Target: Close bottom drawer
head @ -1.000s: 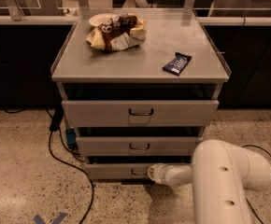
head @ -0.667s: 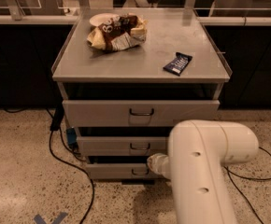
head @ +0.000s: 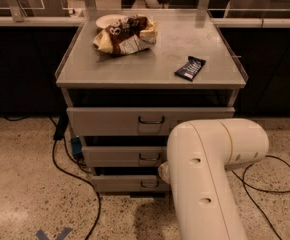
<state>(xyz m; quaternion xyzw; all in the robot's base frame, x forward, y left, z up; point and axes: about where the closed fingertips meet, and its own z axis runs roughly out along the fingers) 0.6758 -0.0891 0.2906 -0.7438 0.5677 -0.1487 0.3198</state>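
Cable [head: 60, 165] lies black on the speckled floor at left, curving past the cart's lower corner. Cart [head: 135, 79] stands centre, grey metal, with a plate [head: 106, 20] and snack bags [head: 127, 36] at the rear left of its top. Top drawer [head: 110, 120] and middle drawer [head: 115, 155] sit below the top, each with a dark loop handle. Bottom drawer [head: 120, 183] is lowest, just above the floor, with a dark gap over its low front; its handle [head: 149, 184] shows at the middle. Gripper [head: 163, 173] is beside the handle, almost wholly hidden behind the arm; whether it is released or clenched cannot be told. Bar [head: 190, 68], dark-wrapped, lies on the cart top, right of centre. Arm [head: 210, 184], white and bulky, fills the lower right foreground, covering the cart's right lower corner.
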